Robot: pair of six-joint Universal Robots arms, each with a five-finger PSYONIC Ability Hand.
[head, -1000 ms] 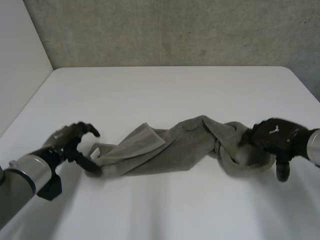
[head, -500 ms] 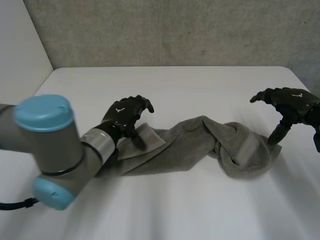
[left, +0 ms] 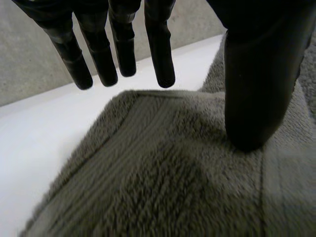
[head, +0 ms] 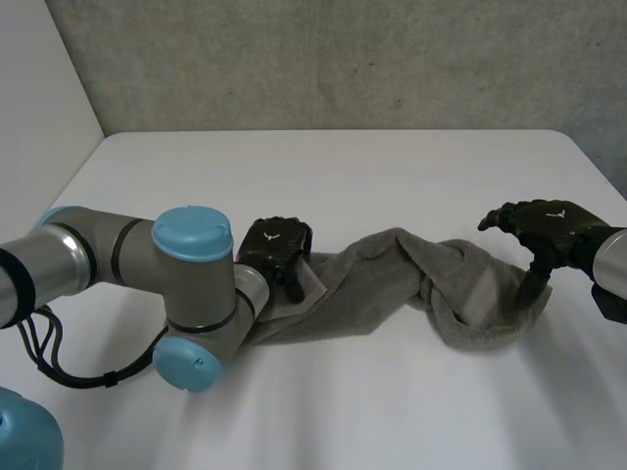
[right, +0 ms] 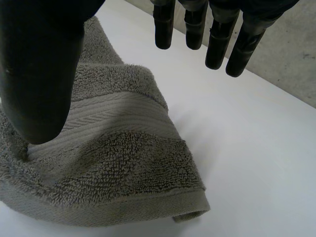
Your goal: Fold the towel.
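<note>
1. Fingers point(left: 160, 59) of our left hand point(head: 279, 245) are straight and spread well away from the thumb point(left: 254, 84), holding nothing. The thumb tip is on or just over the towel point(head: 392, 279), and we cannot tell which
2. Our right hand point(head: 541, 227) is open wider. Its fingers point(right: 217, 44) reach straight out past the towel's end, the thumb is over the pile, and nothing is pinched
3. We see the towel lying as a twisted rope across the white table point(head: 323, 166), its long axis running from one hand to the other. The left end is flatter, with a hemmed corner below the left fingertips. The right end is bunched and rolled over itself
4. Each hand is nearest its own end, so we judge the coming move is to close on both ends and draw them apart to undo the twist
5. Bare table lies all round, most of it beyond the towel. Our left arm's elbow sits just in front of the left end, and we think it could crowd a fold brought toward us
</note>
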